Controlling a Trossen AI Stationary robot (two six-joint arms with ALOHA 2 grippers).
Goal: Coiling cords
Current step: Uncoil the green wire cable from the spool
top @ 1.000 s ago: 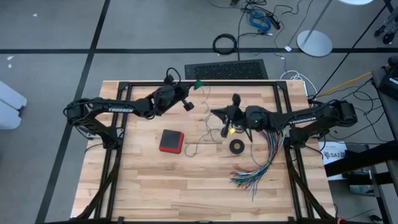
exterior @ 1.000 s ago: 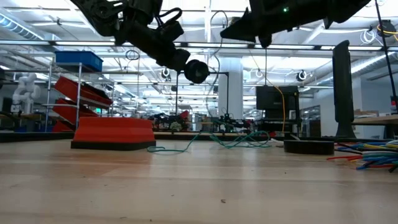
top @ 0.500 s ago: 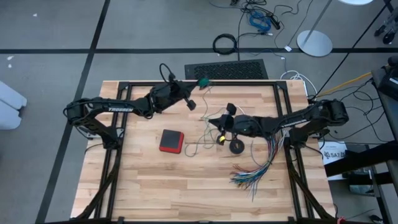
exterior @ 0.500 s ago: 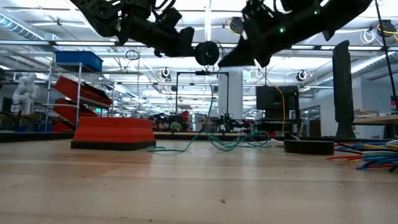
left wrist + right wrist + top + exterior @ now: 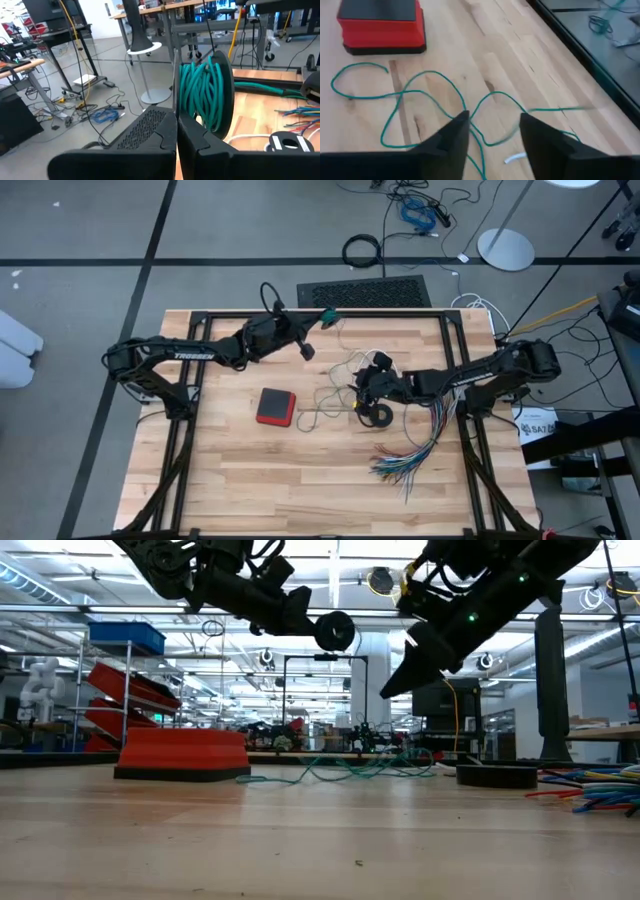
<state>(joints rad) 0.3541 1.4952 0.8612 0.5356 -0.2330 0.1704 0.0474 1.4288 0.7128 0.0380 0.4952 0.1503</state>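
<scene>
A teal-green cord is partly wound on a black reel [image 5: 205, 92], which stands in the air just past the tips of my shut left gripper [image 5: 176, 122] over the table's far middle. The reel's black disc [image 5: 335, 630] faces the low view. The cord's loose length [image 5: 425, 95] lies in loops on the wood. My right gripper [image 5: 492, 135] hangs open above those loops, slanting down, and touches nothing. A white cord [image 5: 245, 137] lies on the table and runs to a small round black-and-white piece [image 5: 287, 142]. My left gripper is shut at a thin upright edge [image 5: 175, 105] on one side of the reel. The fingers lie level and point toward the table's right; they hide the contact itself. The reel is lifted clear of the table, and its teal windings [image 5: 200, 85] stand upright beside the fingers.
A red box [image 5: 276, 406] sits left of the loops. A black ring [image 5: 380, 416] and a fanned bundle of multicoloured wires [image 5: 415, 445] lie to the right. Black frame rails [image 5: 445, 360] run along the table's sides. Bare wood lies toward the near edge.
My right gripper has sunk toward the table, tipped its fingers downward and opened. The teal cord that rose from the table has dropped into flat loops. My left gripper has rolled its wrist, and the reel has gone a little up and toward the right edge.
</scene>
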